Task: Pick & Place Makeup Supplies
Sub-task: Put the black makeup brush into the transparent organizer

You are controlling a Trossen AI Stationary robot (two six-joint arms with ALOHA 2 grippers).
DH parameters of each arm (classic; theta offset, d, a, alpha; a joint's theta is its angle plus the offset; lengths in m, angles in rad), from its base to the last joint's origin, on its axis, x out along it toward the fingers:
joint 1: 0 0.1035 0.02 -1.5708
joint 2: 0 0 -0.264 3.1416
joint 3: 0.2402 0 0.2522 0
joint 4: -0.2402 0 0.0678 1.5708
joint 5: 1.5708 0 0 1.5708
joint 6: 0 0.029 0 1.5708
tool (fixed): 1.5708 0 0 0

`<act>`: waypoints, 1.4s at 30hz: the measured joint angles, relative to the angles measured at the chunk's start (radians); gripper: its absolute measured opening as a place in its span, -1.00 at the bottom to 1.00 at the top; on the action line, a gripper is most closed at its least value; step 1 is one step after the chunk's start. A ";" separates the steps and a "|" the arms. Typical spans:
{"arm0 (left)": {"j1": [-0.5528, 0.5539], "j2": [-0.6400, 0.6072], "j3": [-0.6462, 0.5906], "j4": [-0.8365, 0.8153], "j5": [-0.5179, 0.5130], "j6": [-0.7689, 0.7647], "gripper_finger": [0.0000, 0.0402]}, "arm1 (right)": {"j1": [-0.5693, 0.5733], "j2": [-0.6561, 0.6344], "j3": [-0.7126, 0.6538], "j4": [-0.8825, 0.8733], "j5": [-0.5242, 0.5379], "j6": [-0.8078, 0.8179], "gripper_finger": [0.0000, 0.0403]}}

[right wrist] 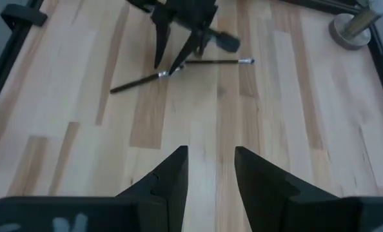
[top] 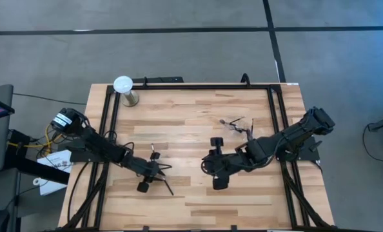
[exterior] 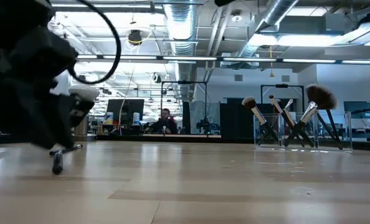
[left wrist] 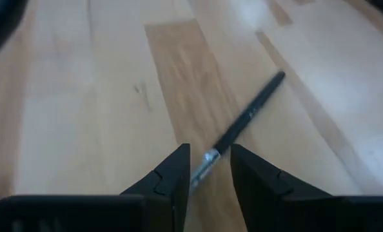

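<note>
A thin makeup brush (left wrist: 249, 113) with a dark stick handle and a silvery ferrule lies flat on the wooden table; it also shows in the right wrist view (right wrist: 137, 82) and the high view (top: 166, 184). My left gripper (left wrist: 209, 174) is low over the table's left half (top: 154, 171), open, one finger on each side of the brush's ferrule end, not touching it. A second brush (right wrist: 220, 62) lies just beyond it. My right gripper (right wrist: 211, 174) hovers open over bare wood near the table's middle (top: 217, 177).
A clear box (exterior: 297, 124) holding several brushes stands upright on the table's far right part (top: 238, 125). A white globe on a metal base (top: 123, 87) stands at the far left corner. A black frame (top: 191, 86) runs along the table's edges. Bare wood lies between the two grippers.
</note>
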 joint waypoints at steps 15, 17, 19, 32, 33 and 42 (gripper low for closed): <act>-0.007 0.152 0.033 0.168 -0.077 -0.066 -0.92 | -0.038 0.003 0.000 0.007 0.001 0.000 -0.41; -0.005 0.152 0.062 0.169 -0.119 -0.066 -0.88 | -0.045 0.010 0.000 0.019 0.001 -0.002 -0.41; 0.004 0.152 0.098 0.175 -0.143 -0.051 -0.86 | -0.048 0.020 0.000 0.028 -0.002 -0.022 -0.41; 0.096 0.162 0.195 0.126 -0.126 -0.008 -0.89 | -0.012 0.041 -0.087 0.072 0.003 0.145 -0.41; 0.100 0.162 0.196 0.123 -0.126 -0.008 -0.90 | -0.009 0.051 -0.113 0.108 0.006 0.183 -0.41; 0.123 0.162 0.198 0.096 -0.130 -0.011 -0.89 | -0.038 0.249 -0.173 0.368 -0.032 0.125 -0.41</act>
